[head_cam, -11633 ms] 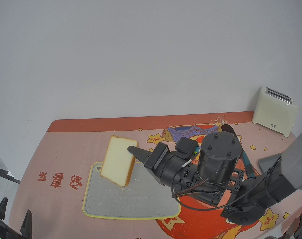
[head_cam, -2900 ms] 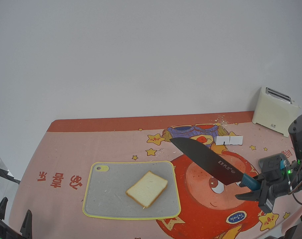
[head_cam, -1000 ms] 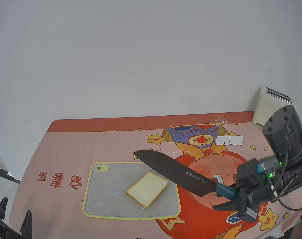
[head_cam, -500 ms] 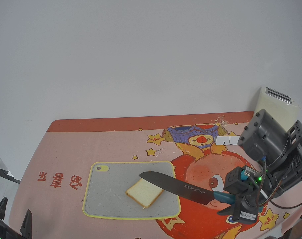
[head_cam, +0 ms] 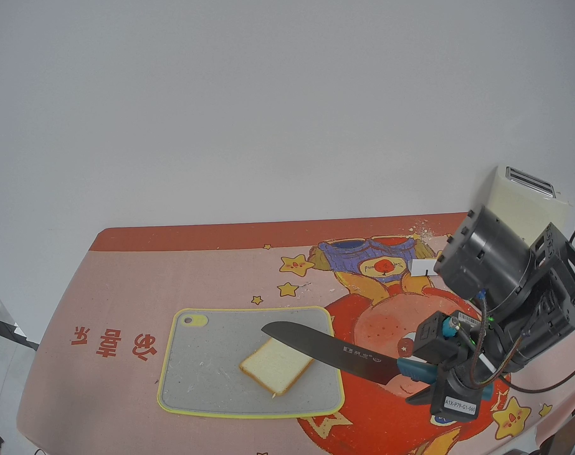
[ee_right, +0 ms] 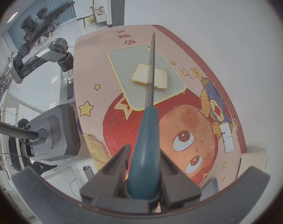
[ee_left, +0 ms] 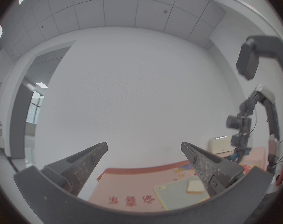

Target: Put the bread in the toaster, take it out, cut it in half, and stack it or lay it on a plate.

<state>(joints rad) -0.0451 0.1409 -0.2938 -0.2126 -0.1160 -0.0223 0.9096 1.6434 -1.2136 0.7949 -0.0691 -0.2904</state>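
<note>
— On the worktop (head_cam: 110, 273), what lies where?
— At seven o'clock, the cutting board (head_cam: 205, 374); at two, the toaster (head_cam: 527, 200). My right tool (ee_right: 144, 154) clamps the knife (head_cam: 331, 351) by its handle, blade over the bread (head_cam: 271, 371), which lies flat on that board. My left tool (ee_left: 144, 145) stands open.

The knife (head_cam: 338, 351) had a dark, matt blade and a smooth teal handle with a plastic look. The bread (head_cam: 276, 366) showed a pale, porous crumb and a tan crust. The cutting board (head_cam: 205, 374) was matt grey, rimmed in yellow. A smooth, printed, low-sheen cover lay over the bench (head_cam: 142, 273). The toaster (head_cam: 521, 200), far right, looked like cream plastic. The left gripper (ee_left: 144, 147) had 2 fingers (ee_left: 211, 168), dark, grainy and matt.
</note>
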